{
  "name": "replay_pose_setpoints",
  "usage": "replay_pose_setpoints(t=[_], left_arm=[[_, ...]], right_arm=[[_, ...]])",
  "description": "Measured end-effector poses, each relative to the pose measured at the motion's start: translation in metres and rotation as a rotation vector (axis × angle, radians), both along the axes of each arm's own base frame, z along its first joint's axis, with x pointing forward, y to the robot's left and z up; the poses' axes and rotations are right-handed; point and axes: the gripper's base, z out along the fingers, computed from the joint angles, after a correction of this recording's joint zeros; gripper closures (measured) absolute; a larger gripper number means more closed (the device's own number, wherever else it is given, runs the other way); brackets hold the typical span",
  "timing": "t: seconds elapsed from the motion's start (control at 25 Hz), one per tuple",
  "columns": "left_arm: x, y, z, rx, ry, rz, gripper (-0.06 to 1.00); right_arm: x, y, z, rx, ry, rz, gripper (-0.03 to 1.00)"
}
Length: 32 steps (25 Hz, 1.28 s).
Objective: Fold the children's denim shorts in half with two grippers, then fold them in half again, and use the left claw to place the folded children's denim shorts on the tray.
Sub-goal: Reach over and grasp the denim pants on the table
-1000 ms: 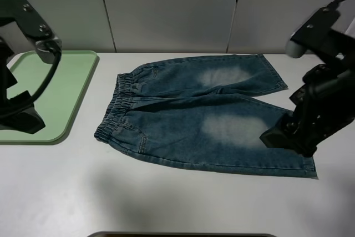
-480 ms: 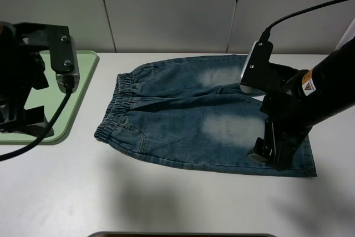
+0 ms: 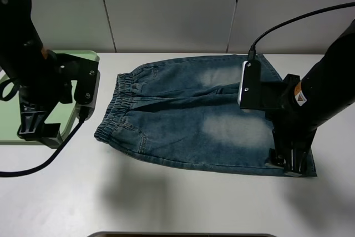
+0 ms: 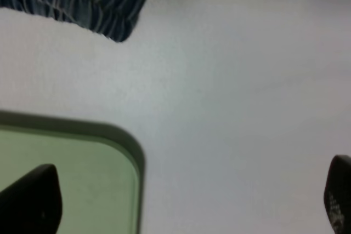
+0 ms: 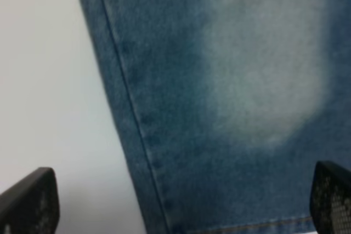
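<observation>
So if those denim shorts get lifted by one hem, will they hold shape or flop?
Probably flop: the denim shorts lie limp and creased, so unheld cloth would sag. The gathered waistband looks thicker, so may drag. They'd likely slide on the smooth table.

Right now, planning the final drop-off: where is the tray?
In the high view, the tray lies at the table's left edge, partly hidden by the left arm, just left of the denim shorts' waistband, with bare table between them.
</observation>
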Motion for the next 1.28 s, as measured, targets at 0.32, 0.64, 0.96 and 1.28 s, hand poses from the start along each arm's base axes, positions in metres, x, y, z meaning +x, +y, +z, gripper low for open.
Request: replay_pose_setpoints(t=[0.32, 0.64, 0.96, 1.28], left_arm=[[0.014, -0.005, -0.022, 0.014, -0.009, -0.081, 0.00], [0.027, -0.014, -0.034, 0.021, -0.027, -0.130, 0.00], [0.030, -0.026, -0.055, 0.033, -0.006, -0.203, 0.00], [0.028, -0.054, -0.092, 0.054, 0.013, -0.315, 0.00]], right_arm=[[0.015, -0.005, -0.026, -0.052, 0.061, -0.032, 0.27], [0.023, -0.028, -0.049, -0.076, 0.088, -0.027, 0.27], [0.009, -0.042, -0.073, -0.077, 0.102, 0.038, 0.27], [0.010, -0.041, -0.073, -0.068, 0.086, 0.044, 0.27]])
